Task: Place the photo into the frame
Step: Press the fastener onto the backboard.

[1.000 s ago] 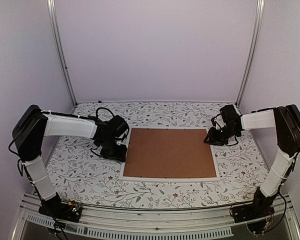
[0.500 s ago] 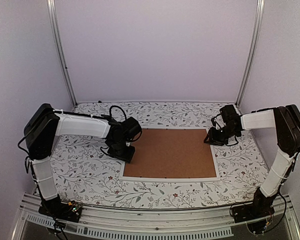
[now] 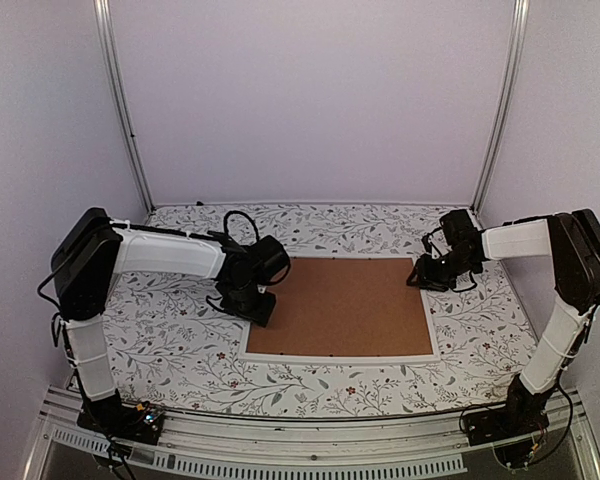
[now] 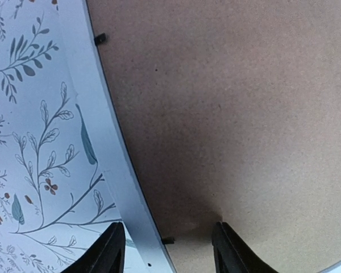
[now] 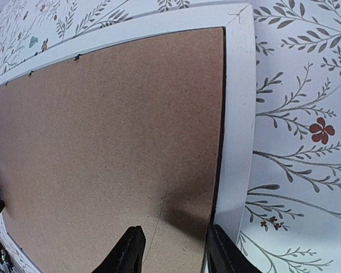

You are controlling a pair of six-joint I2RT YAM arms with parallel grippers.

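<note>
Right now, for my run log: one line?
left gripper: open, over frame left rim; right gripper: open, over right rim; backing: in frame; photo: unseen

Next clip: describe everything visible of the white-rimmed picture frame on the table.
The large rectangular frame with a thin white rim lies flat, back up, on the floral tablecloth. A plain brown backing board fills it, with small black tabs along the inner edge. One corner shows a mitre seam. The left gripper straddles its left rim, and the right gripper is over its right edge; contact is unclear.
</note>
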